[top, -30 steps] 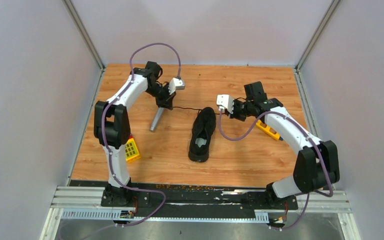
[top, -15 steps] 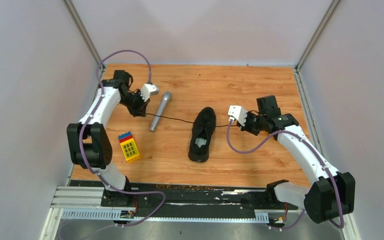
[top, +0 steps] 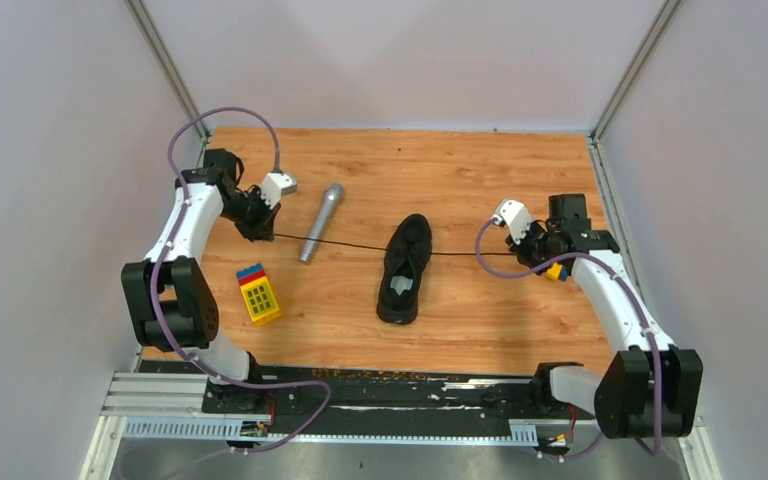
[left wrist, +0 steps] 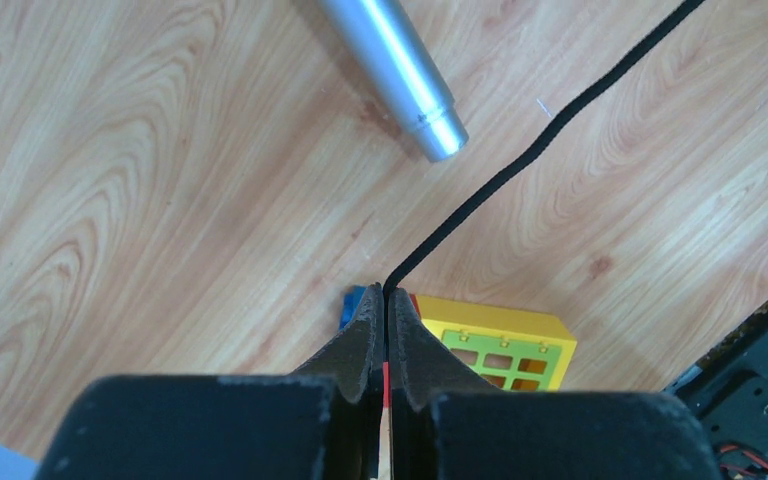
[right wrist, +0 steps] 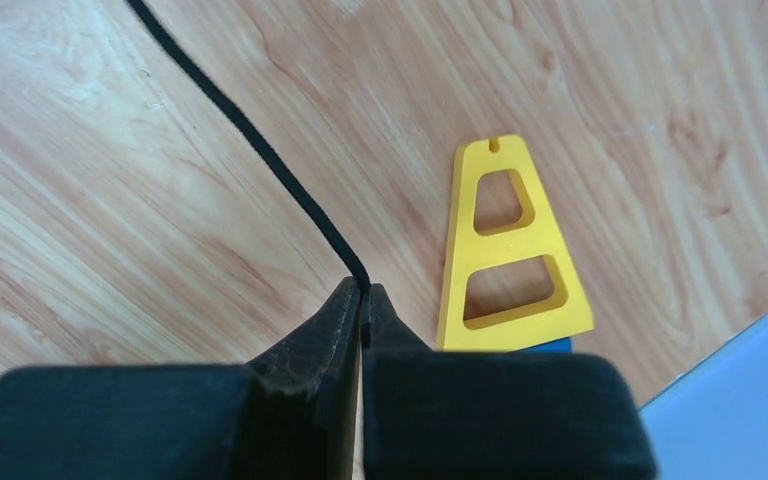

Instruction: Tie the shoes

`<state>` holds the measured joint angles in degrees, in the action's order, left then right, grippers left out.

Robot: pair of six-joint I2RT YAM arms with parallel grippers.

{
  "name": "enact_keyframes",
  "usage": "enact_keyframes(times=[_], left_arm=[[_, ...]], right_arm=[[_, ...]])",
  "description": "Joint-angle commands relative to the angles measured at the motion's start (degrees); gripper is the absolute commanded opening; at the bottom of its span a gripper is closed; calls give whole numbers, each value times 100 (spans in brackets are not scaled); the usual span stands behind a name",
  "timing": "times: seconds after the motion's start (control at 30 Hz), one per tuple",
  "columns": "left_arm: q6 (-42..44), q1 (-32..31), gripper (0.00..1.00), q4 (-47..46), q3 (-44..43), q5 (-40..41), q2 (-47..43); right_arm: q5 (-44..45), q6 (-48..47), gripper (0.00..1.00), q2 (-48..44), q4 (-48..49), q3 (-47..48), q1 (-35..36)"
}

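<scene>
Left claw (left wrist: 384, 298) pinched shut — right claw (right wrist: 362, 292) likewise; both far outward, well apart.

We see a wood-grain tabletop (top: 460, 170) carrying four things. A black low-top sneaker (top: 404, 268) lies near the middle, lengthwise front to back, with its pale insole showing in the near half. Its laces (top: 360, 243) run out in a thin line to left and right; we cannot tell whether they touch the wood. To the left lies a silver microphone (top: 321, 222), the lace crossing its handle end. Nearer the front left sits a yellow toy block (top: 259, 296) with blue and red bricks at its far end. By the right edge lies a flat yellow trapezoid piece (right wrist: 513, 255) with two cut-outs.
</scene>
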<state>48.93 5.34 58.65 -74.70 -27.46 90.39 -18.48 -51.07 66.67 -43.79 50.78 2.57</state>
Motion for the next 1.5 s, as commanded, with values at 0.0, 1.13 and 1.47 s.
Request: enact_keyframes(times=[0.0,1.13,1.47], left_arm=[[-284,-15,0,-135,-690,-512,538],[-317,740,0,-812,-504,1202,1178],[-821,645,0,-816,-680,1128,1438]], right_arm=[[191,749,0,390,164,430,-358],[968,1896,0,1495,52,1319,-2020],[-326,1748,0,1506,-284,1313,-2058]])
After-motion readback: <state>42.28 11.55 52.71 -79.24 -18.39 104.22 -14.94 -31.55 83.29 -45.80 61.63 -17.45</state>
